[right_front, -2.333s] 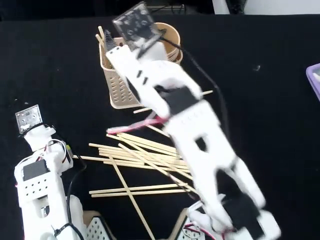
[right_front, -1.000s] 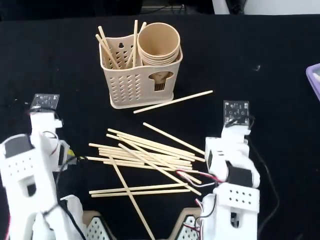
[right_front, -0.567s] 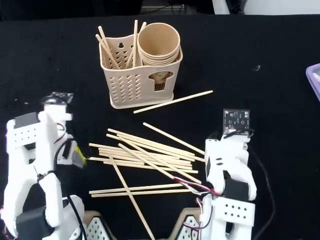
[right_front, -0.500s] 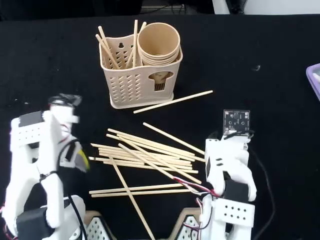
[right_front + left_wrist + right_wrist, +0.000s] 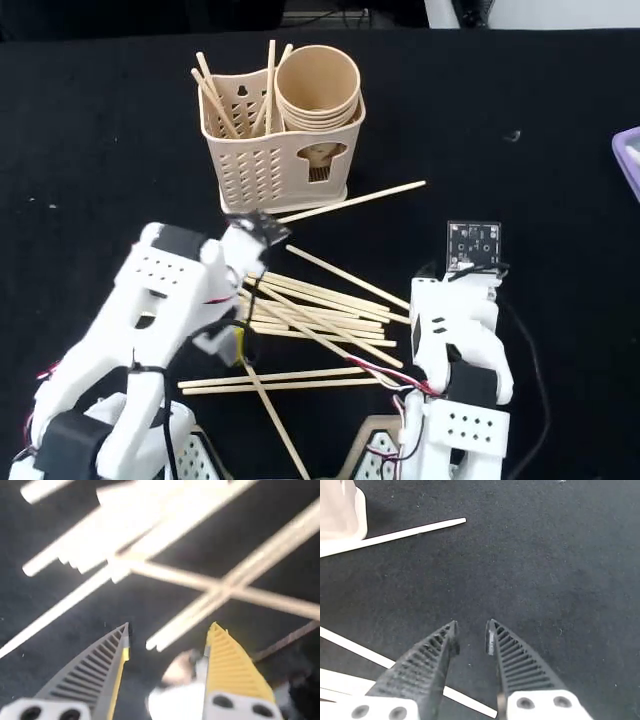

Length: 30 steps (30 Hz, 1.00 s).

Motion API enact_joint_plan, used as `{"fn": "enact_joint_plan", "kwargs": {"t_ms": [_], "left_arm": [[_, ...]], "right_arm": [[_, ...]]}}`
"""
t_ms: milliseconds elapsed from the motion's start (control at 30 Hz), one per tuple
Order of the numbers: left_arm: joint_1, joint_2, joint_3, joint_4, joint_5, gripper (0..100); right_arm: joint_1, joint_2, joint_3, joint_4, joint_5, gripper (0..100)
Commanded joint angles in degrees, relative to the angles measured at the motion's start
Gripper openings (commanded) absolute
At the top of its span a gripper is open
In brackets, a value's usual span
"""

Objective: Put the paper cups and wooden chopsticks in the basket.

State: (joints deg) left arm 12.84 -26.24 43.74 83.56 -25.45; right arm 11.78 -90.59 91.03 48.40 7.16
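I see the basket (image 5: 275, 170) at 12 o'clock holding stacked paper cups (image 5: 317, 85) and a few chopsticks (image 5: 270, 80); loose chopsticks (image 5: 320, 310) lie at centre, my left arm (image 5: 160, 300) over their 9 o'clock ends.

One slotted basket (image 5: 262, 172) stands on the table (image 5: 520, 90), divided into two compartments. One compartment holds a single stack of nested paper cups (image 5: 318, 85). At least four rims show, but the full number cannot be told. Four upright chopsticks (image 5: 270, 75) stick out of the other compartment. About thirteen loose chopsticks (image 5: 320, 308) lie on the table: one alone by the basket, two side by side nearest the arms, and the rest in a crossed heap too overlapped for an exact count. There are two white robot arms, the left arm (image 5: 150, 300) and the right arm (image 5: 455, 330). One purple object (image 5: 630, 160) shows at the table's edge.
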Motion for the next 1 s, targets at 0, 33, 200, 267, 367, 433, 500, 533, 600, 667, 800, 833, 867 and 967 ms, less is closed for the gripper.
{"fn": "enact_joint_plan", "kwargs": {"t_ms": [0, 33, 200, 267, 367, 433, 500, 533, 600, 667, 800, 833, 867, 967], "left_arm": [[1.89, 0.09, 1.01, -9.23, 14.68, 25], [1.89, 0.09, 2.07, -10.73, 18.37, 25], [2.33, 0.09, 6.2, -13.45, 32.7, 25], [2.33, 0.09, 7.43, -13.45, 34.99, 25], [1.98, 0.09, 8.92, -13.8, 36.4, 25], [2.42, 0.09, 9.98, -13.89, 36.4, 25], [2.15, 0.09, 10.86, -15.03, 36.4, 25], [1.98, 0.09, 11.56, -16.26, 36.31, 25], [1.89, 0.09, 13.49, -18.64, 36.13, 25], [1.98, 0.09, 15.78, -21.8, 36.22, 25], [1.89, -0.53, 18.95, -26.81, 36.31, 20], [1.89, -0.53, 19.12, -27.25, 36.13, 19], [1.89, -0.53, 19.12, -27.25, 36.13, 18], [1.89, -0.62, 18.86, -27.16, 36.04, 18]], "right_arm": [[0.53, -0.92, -0.13, 0.26, -0.09, 10.3], [0.53, -0.92, -0.13, 0.26, -0.09, 10.3], [0.53, -0.92, -0.13, 0.26, -0.09, 10.3], [0.53, -0.92, -0.13, 0.26, -0.09, 10.3], [0.53, -0.92, -0.13, 0.26, -0.09, 10.3], [0.53, -0.92, -0.13, 0.26, -0.09, 10.3], [0.53, -0.92, -0.13, 0.26, -0.09, 10.3], [0.53, -0.92, -0.13, 0.26, -0.09, 10.3], [0.53, -0.92, -0.13, 0.26, -0.09, 10.3], [0.53, -0.92, -0.13, 0.26, -0.09, 10.3], [0.44, -0.92, -0.13, 0.26, -0.09, 10.3], [0.44, -0.92, -0.13, 0.26, -0.09, 10.3], [0.44, -0.92, -0.13, 0.26, -0.09, 10.3], [0.44, -0.92, -0.13, 0.26, -0.09, 10.3]]}}
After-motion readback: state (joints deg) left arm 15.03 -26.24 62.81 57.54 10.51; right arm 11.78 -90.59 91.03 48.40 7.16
